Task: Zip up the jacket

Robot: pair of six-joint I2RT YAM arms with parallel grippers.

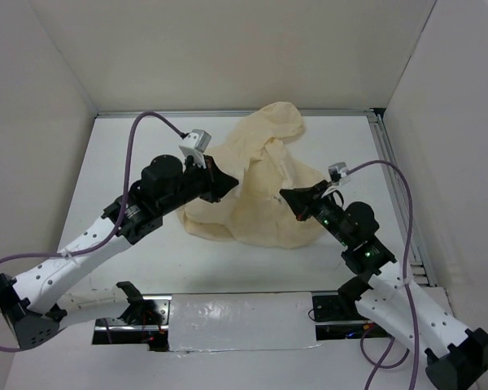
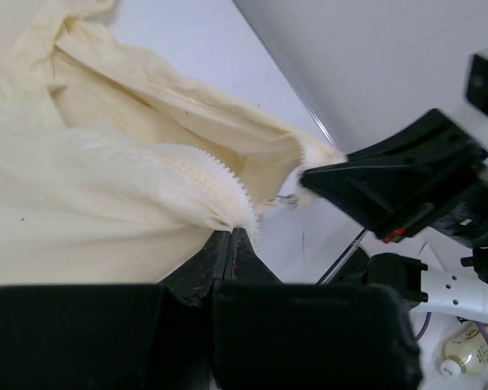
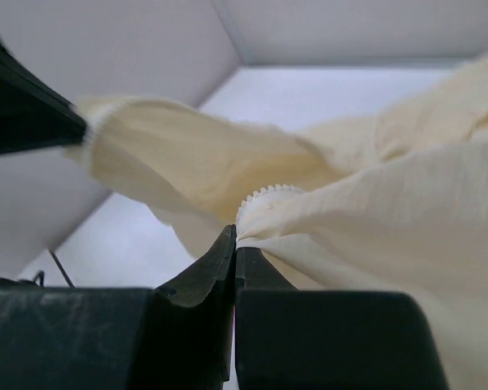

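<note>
Jacket point(image 1: 264, 203) lies bunched on the desk point(image 1: 350, 146) toward its far edge; left hand point(image 1: 232, 184) and right hand point(image 1: 286, 196) each pinch its zipper edge. Stretching the teeth point(image 2: 220, 175) straight between them should help.

White table point(image 1: 130, 162); white walls point(image 1: 228, 49) around it; metal rail point(image 1: 393, 183) along right edge; pale bottle point(image 2: 462, 351), white cap.
</note>
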